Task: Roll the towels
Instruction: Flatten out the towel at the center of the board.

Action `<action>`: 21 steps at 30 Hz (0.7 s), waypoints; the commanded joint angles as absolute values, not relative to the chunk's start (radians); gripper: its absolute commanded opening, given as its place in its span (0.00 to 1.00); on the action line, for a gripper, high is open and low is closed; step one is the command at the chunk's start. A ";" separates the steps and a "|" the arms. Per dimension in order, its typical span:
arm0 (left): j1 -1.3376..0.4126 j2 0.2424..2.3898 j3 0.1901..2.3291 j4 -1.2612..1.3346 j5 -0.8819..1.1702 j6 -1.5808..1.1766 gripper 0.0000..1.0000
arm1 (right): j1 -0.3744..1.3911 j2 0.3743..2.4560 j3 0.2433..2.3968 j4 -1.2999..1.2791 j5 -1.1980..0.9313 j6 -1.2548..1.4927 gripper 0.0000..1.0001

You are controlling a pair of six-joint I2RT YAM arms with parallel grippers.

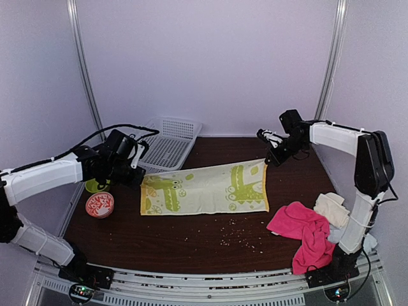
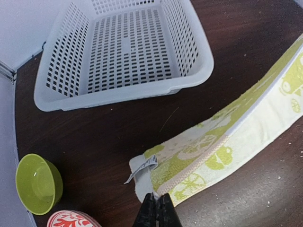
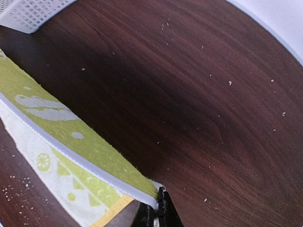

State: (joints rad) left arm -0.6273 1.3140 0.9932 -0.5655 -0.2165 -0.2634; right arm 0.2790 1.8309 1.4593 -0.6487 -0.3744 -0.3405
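The lime-yellow towel (image 1: 204, 188) with a white and green pattern is stretched out between my two grippers, its far edge lifted and its near edge on the table. My left gripper (image 1: 141, 173) is shut on its far left corner, as the left wrist view (image 2: 156, 198) shows, beside a small label (image 2: 142, 169). My right gripper (image 1: 266, 159) is shut on its far right corner, also seen in the right wrist view (image 3: 160, 196). The hot-pink towel (image 1: 305, 231) lies crumpled at the right front. The cream towel (image 1: 333, 209) lies behind it. A pale-blue towel (image 1: 370, 242) peeks out beside the right arm.
A white perforated basket (image 1: 167, 143) stands at the back left, also in the left wrist view (image 2: 123, 47). A green bowl (image 2: 37, 183) and a red-patterned bowl (image 1: 99, 204) sit at the left edge. Crumbs dot the dark wooden table (image 1: 191, 236).
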 commanded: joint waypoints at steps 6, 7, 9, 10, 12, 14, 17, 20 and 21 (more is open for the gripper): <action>-0.620 0.994 1.045 -0.719 -0.016 -0.197 0.00 | 0.280 1.383 1.274 -0.683 -0.515 -0.372 0.00; -0.620 0.969 1.052 -0.729 0.037 -0.181 0.00 | 0.281 1.350 1.257 -0.703 -0.537 -0.391 0.00; -0.620 0.903 1.057 -0.734 0.155 -0.152 0.00 | 0.281 1.284 1.226 -0.751 -0.611 -0.441 0.00; -0.620 0.864 1.057 -0.727 0.194 -0.153 0.00 | 0.282 1.252 1.215 -0.785 -0.656 -0.474 0.00; -0.620 0.783 1.056 -0.712 0.232 -0.157 0.00 | 0.282 1.185 1.197 -0.868 -0.744 -0.543 0.00; -0.620 0.718 1.057 -0.716 0.270 -0.155 0.00 | 0.284 1.114 1.187 -0.945 -0.817 -0.609 0.00; -0.621 0.660 1.085 -0.751 0.394 -0.146 0.00 | 0.284 0.998 1.186 -1.031 -0.881 -0.681 0.00; -0.621 0.628 1.104 -0.772 0.472 -0.155 0.00 | 0.281 0.908 1.200 -1.058 -0.911 -0.689 0.00; -0.621 0.626 1.102 -0.781 0.445 -0.160 0.00 | 0.279 0.910 1.210 -1.074 -0.918 -0.694 0.00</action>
